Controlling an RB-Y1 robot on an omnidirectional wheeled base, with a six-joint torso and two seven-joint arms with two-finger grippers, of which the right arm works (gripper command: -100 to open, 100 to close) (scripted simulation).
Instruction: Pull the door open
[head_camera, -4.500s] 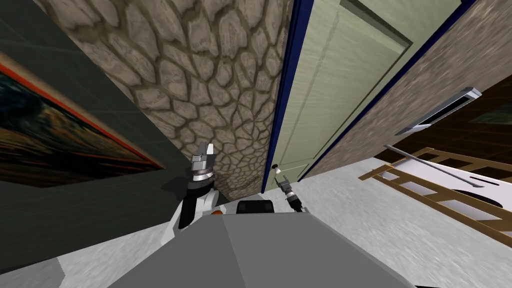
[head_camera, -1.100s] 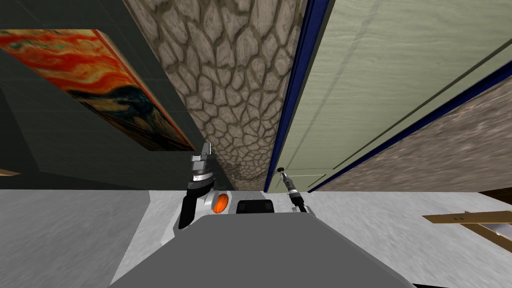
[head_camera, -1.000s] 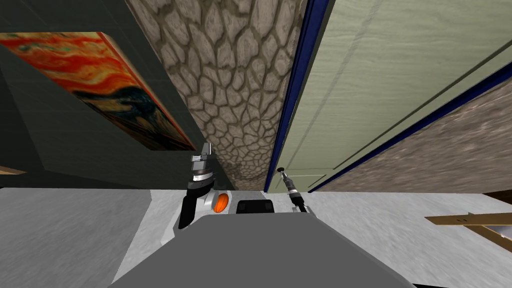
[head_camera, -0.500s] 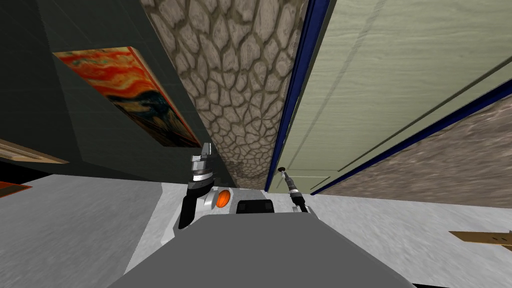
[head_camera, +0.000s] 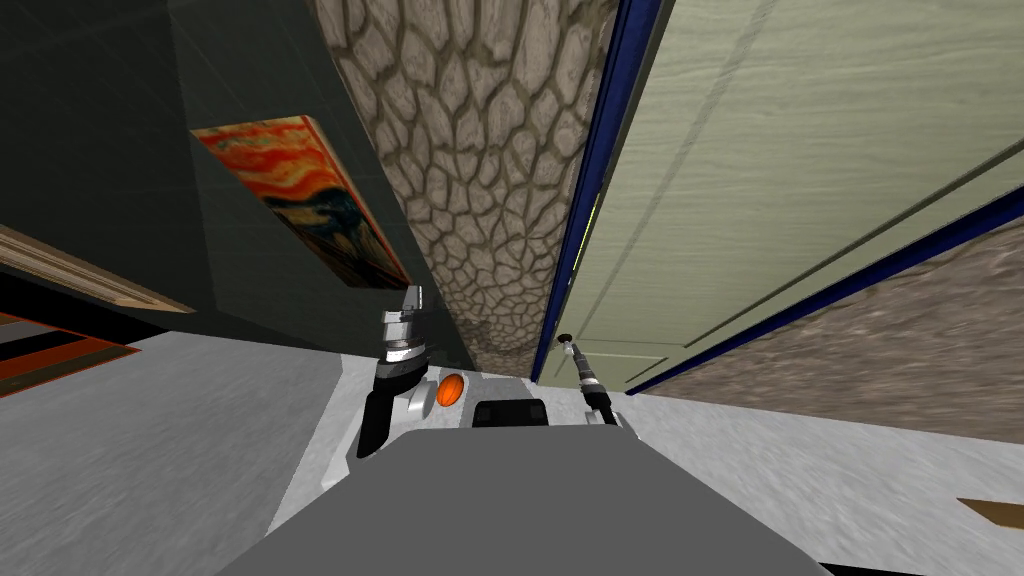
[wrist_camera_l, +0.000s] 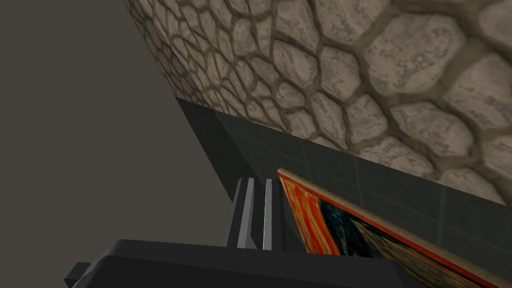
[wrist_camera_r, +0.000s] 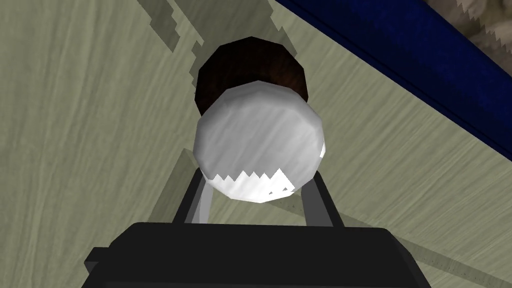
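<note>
**Base.** The whole head view has swung over the last second. The painting (head_camera: 310, 190) on the dark wall now sits closer to the stone wall (head_camera: 480, 150), and the wooden frame at far right has almost left the view. This is the robot's own turn, not movement of the room.

**Door.** The pale green door (head_camera: 760, 150) stands to the right of the stone wall, inside a blue frame (head_camera: 600, 150). A thin yellowish line shows along the door's left edge next to the frame. It may be the first gap of opening, but this cannot be confirmed. The door is judged barely moved, so most of the pull remains.

**Right gripper.** The right gripper (head_camera: 567, 345) has reached the knob (wrist_camera_r: 259, 142) during the turn. Its fingers (wrist_camera_r: 314, 200) stand wide apart at the sides of the white ball, with the dark rosette (wrist_camera_r: 250, 65) just behind. The grip is judged secure enough to transmit the base motion.

**Left gripper.** The left gripper (head_camera: 412, 298) is raised near the stone wall, fingers together and empty.
</note>
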